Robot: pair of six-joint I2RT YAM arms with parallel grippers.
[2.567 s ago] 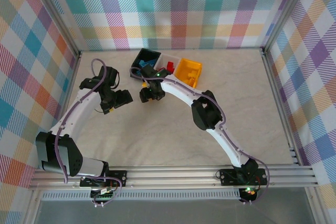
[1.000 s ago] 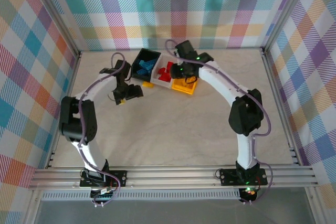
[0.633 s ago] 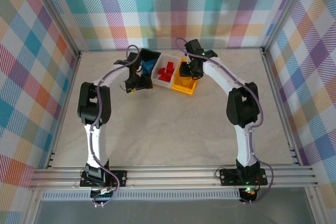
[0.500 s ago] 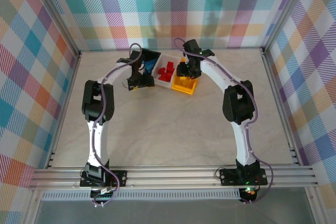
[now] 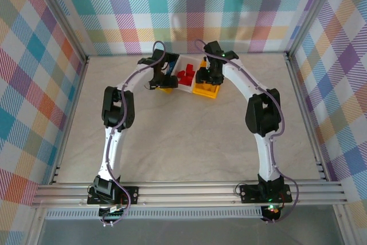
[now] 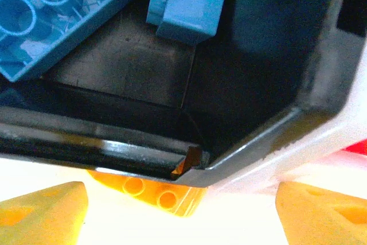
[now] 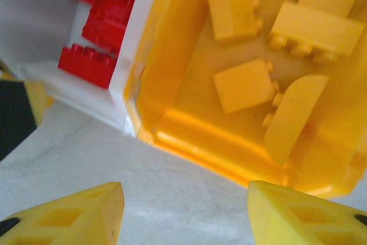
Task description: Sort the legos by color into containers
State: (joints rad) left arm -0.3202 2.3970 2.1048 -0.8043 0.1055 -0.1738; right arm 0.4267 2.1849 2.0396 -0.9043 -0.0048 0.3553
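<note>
Our left tool (image 6: pixel 182 222), fingers spread wide, straddles the stray orange brick (image 6: pixel 155 192) lying just ahead of it against the black bin (image 6: pixel 114 120), studs up, long axis spanning the gap. Next, we judge, it must close on the brick's ends. Our right tool (image 7: pixel 186 213) hangs open and empty before the orange-yellow bin (image 7: pixel 189 136).
</note>
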